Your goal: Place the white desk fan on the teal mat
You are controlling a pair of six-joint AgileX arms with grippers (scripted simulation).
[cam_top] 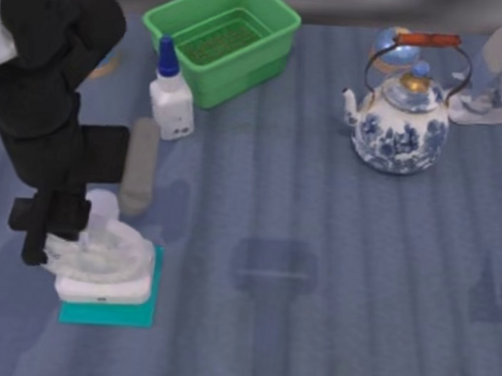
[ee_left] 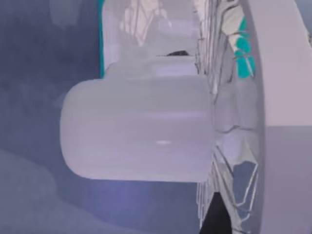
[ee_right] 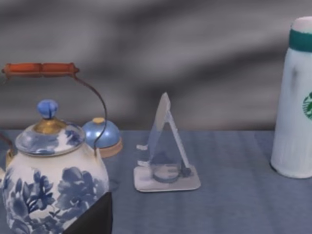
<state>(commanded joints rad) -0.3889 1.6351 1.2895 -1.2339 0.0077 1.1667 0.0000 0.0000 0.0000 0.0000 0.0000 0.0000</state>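
Note:
The white desk fan (cam_top: 106, 260) stands upright near the table's front left, its base resting on the teal mat (cam_top: 107, 315). A strip of mat shows past the base at the front and right. My left gripper (cam_top: 39, 230) is at the fan's left side, level with the wire cage. In the left wrist view the fan's motor housing (ee_left: 136, 129) fills the middle, with the cage beside it and a strip of the teal mat (ee_left: 101, 39) behind. My right arm is outside the top view. Only a dark corner of my right gripper (ee_right: 95, 219) shows, in front of the kettle.
A green tub (cam_top: 222, 37) and a white squeeze bottle (cam_top: 171, 98) stand behind the fan, with the grey camera on my left arm between. At the back right are a blue-and-white kettle (cam_top: 402, 120), a bell (cam_top: 396, 43) and a clear stand (cam_top: 487, 83). A white tumbler (ee_right: 295, 102) stands further right.

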